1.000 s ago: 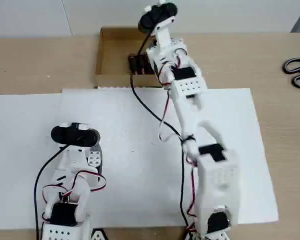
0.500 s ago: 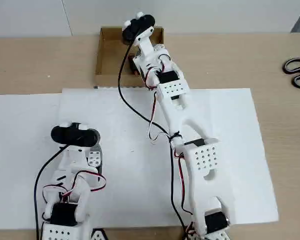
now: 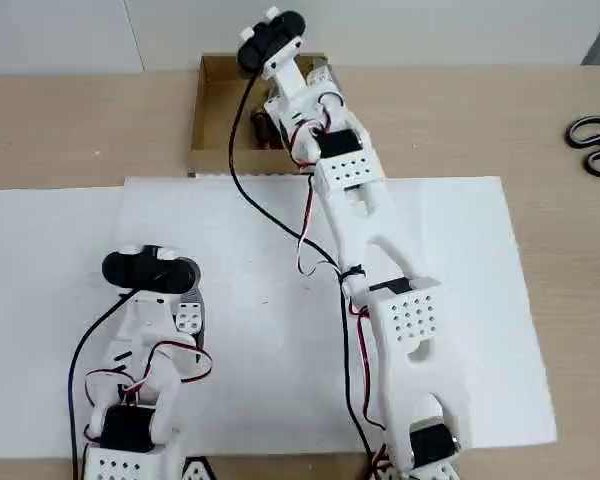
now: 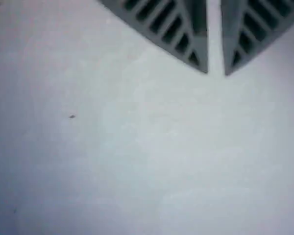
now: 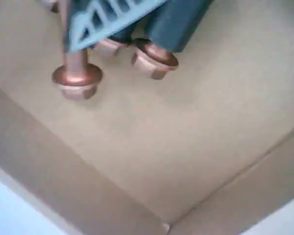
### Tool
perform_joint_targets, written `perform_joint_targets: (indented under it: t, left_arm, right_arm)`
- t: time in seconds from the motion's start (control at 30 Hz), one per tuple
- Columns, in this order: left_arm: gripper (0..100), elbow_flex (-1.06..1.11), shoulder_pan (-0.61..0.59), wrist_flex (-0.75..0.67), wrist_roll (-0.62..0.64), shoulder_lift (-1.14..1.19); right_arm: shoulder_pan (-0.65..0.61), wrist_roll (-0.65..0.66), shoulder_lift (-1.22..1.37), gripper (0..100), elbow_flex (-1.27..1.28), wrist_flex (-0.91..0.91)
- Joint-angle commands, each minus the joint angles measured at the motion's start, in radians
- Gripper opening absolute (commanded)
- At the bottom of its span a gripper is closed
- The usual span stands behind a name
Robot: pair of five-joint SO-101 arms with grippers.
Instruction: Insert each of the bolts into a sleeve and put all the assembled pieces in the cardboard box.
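Note:
My right arm stretches across the white paper to the cardboard box (image 3: 208, 110) at the table's far edge. Its gripper (image 3: 270, 112) hangs low inside the box, above dark sleeves (image 3: 263, 130). In the right wrist view the box floor (image 5: 186, 122) is close below. A copper bolt (image 5: 77, 78) with a flanged head shows there, and a second bolt head (image 5: 154, 56) sticks out of a dark sleeve (image 5: 179, 22). I cannot tell whether the gripper holds one of these pieces. My left gripper (image 4: 214, 72) is shut just above bare white paper (image 4: 137, 147), folded back at the near left (image 3: 185, 310).
A large white paper sheet (image 3: 240, 250) covers the middle of the wooden table. Black scissors (image 3: 595, 142) lie at the far right edge. A black cable (image 3: 255, 195) loops from the right arm over the paper.
My right arm has swung left and reached deeper over the cardboard box, with its wrist now above the box's middle. The left arm has not moved.

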Motion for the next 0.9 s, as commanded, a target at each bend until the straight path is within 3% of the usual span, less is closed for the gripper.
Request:
perform_joint_targets:
  t: [0.0,0.27,0.73,0.87]
  left_arm:
    - [1,-0.004,-0.003,0.008,0.000,-0.009]
    - [1,-0.004,-0.003,0.008,0.000,-0.009]
    - [1,-0.004,-0.003,0.008,0.000,-0.009]
    - [1,-0.004,-0.003,0.008,0.000,-0.009]
  right_arm:
    - [-0.007,0.011,-0.030,23.4,-0.132,0.101]
    - [-0.012,0.008,-0.022,22.7,-0.411,0.383]
    - [-0.012,0.008,-0.028,0.6,-0.755,0.796]
    - [0.007,0.006,-0.031,0.4,-0.807,0.928]
